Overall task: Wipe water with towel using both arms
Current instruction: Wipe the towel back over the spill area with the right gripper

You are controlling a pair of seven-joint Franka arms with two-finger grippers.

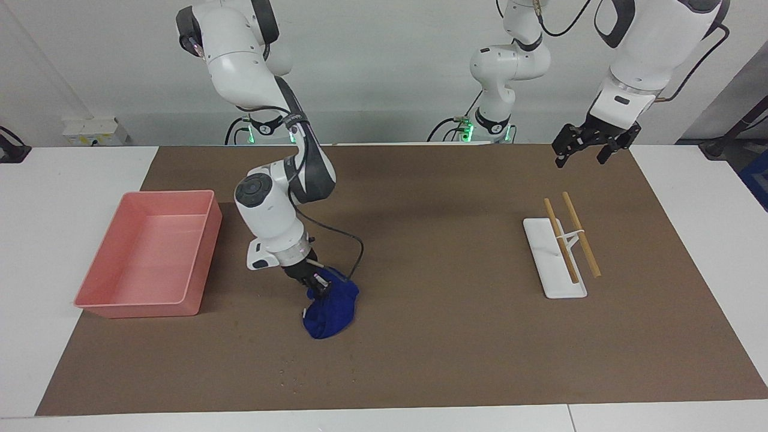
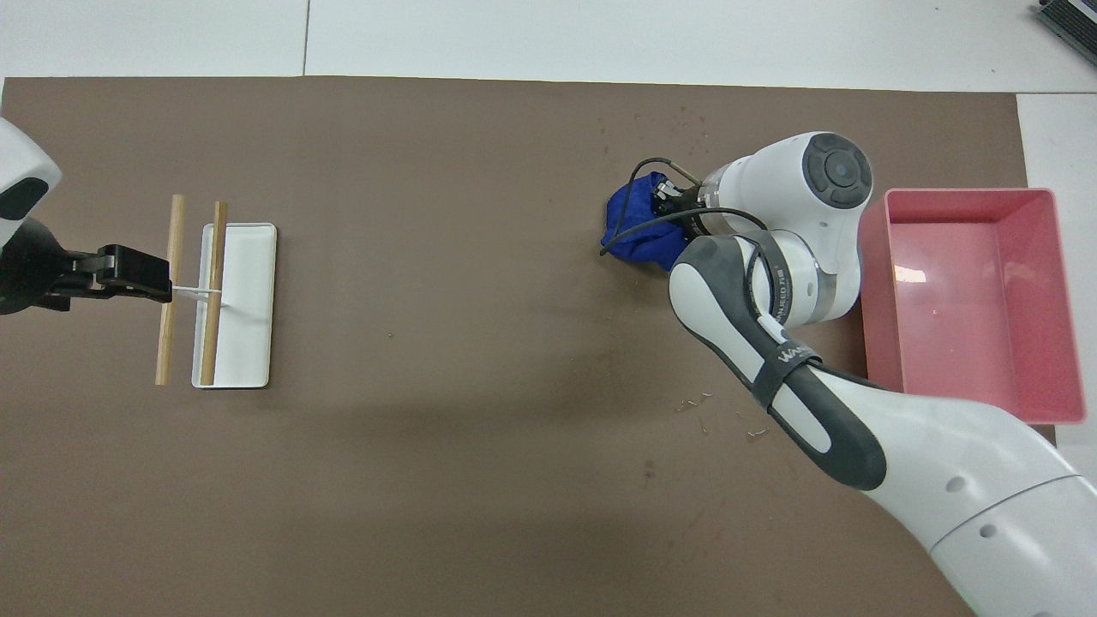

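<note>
Blue towel (image 1: pixel 330 310) pinched in the bent right arm's fingers (image 1: pixel 318 286); left fingers (image 1: pixel 588 146) spread, raised.

One camera is looking down from across the worktop (image 1: pixel 384 414), facing the robots. Another is looking steeply down from their end (half a turn round), both sharing the brown mat (image 2: pixel 446 154).

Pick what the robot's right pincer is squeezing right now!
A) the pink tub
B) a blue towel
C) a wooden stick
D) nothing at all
B: the right pincer is shut on the bunched blue towel, pressing it on the brown mat beside the pink tub, while the wooden sticks lie untouched on their white stand toward the left arm's end.
</note>
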